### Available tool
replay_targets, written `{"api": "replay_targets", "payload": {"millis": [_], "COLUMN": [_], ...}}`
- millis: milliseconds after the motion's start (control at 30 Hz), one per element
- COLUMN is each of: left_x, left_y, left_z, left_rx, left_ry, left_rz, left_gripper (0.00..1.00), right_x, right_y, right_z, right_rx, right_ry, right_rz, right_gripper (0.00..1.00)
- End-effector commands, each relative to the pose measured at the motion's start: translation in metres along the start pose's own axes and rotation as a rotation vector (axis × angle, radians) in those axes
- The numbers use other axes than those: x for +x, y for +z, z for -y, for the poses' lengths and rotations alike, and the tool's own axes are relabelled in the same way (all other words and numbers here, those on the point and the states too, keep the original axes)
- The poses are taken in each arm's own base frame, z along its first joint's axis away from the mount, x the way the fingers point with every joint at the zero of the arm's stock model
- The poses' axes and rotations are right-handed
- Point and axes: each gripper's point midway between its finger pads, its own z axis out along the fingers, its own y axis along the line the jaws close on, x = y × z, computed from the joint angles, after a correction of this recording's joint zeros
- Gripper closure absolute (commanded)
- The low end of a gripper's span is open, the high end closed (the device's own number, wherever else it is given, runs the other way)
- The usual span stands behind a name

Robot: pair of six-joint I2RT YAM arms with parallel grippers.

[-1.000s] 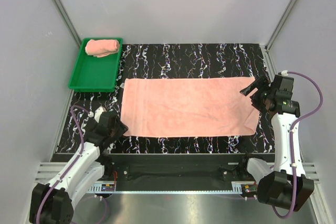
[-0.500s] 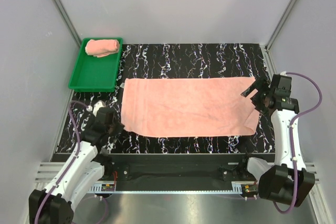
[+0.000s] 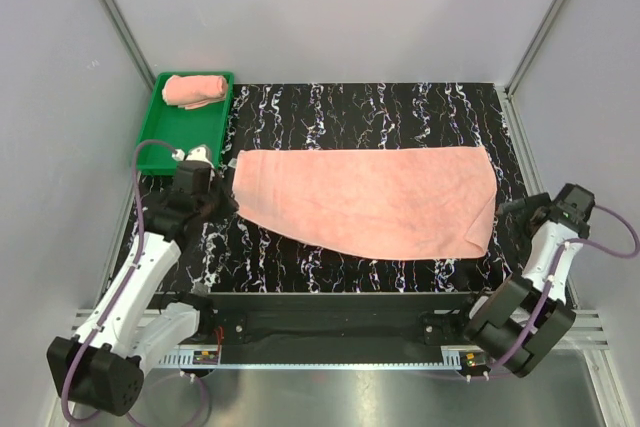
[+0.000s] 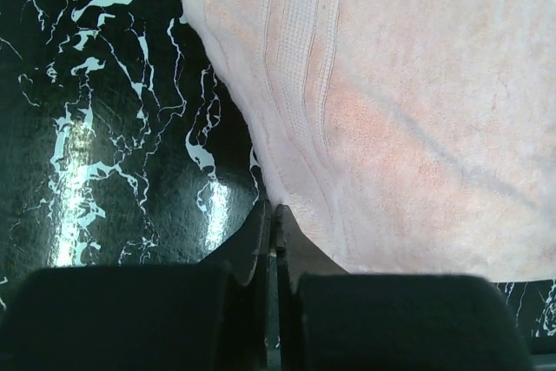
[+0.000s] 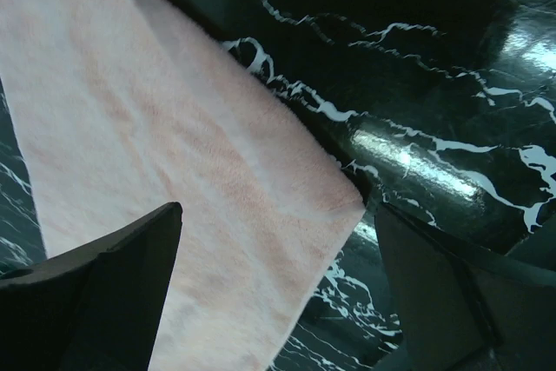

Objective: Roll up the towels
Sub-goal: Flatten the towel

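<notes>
The left gripper (image 4: 275,208) pinches the 9 o'clock end of the flat towel (image 3: 370,202) on the desk (image 3: 400,107), likely to start the roll, while the right gripper (image 5: 278,208) waits wide open at 4 o'clock

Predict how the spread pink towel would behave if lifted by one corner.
Probably floppy: the spread towel lies limp, its near edge slanting toward the left gripper. Likely light, not slippery: its surface looks fuzzy. Unlikely to roll off while flat.
</notes>
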Motion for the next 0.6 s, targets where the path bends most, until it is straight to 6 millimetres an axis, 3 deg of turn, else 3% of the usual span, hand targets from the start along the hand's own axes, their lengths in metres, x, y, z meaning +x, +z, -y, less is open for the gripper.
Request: {"api": "replay_targets", "payload": {"millis": [0,133,233,400,467,533,567], "left_x": [0.004,0.004,0.004,0.006,0.006,0.006,0.005], "left_y": [-0.005,-0.005,-0.007,-0.008,-0.008,-0.009,-0.009], "left_z": [0.007,0.006,0.008,0.012,0.012,0.012,0.012], "left_rx": [0.081,0.1,0.125,0.146,0.151,0.149,0.149], "left_ry": [0.073,0.067,0.064,0.067,0.068,0.068,0.068], "left_rz": [-0.051,-0.058,-0.049,-0.058,-0.054,-0.053,-0.048], "left_gripper": [1.0,1.0,1.0,1.0,1.0,1.0,1.0], "right_x": [-0.008,-0.001,0.0,0.003,0.013,0.02,0.033], "right_y": [0.012,0.036,0.039,0.016,0.002,-0.001,-0.002], "right_z": [0.006,0.007,0.002,-0.003,-0.024,-0.033,-0.042], "right_rx": [-0.066,-0.072,-0.094,-0.046,-0.095,-0.084,-0.089], "right_ry": [0.163,0.165,0.135,0.003,-0.075,-0.113,-0.168], "right_rz": [-0.004,-0.08,-0.097,0.009,0.039,0.04,0.008], "right_gripper": [0.02,0.12,0.22,0.26,0.32,0.33,0.33]}}
